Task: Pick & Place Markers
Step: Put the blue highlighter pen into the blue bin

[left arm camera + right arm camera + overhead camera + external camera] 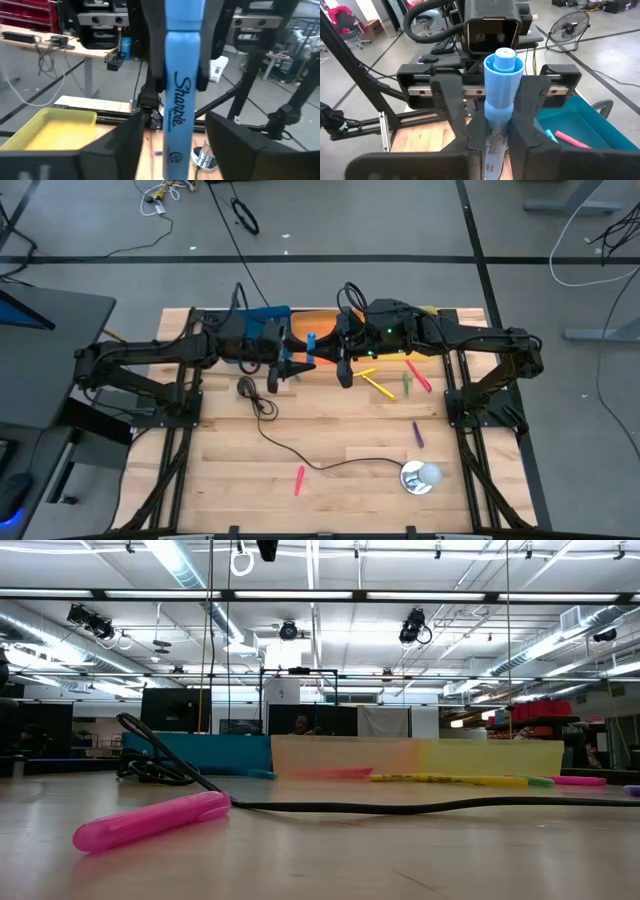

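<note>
A blue marker stands upright, cap up, high over the table's far middle, between my two grippers. My right gripper is shut on it, reaching in level from the table's right. My left gripper comes level from the left. It is open, one finger on each side of the marker and a gap on both sides. Loose markers lie on the table: yellow, green, red-pink, purple and pink. The pink one lies near the camera in the low view. My right gripper pinches the blue marker's barrel just below the cap between its two fingers. The fingers come in level from the table's right and lie across the marker. The marker stands upright in the hold, cap on top, lifted clear of the table.
A blue tray, an orange tray and a yellow tray stand in a row along the far edge. The blue tray holds a pink and a light blue marker. A black cable crosses the table to a round silver object.
</note>
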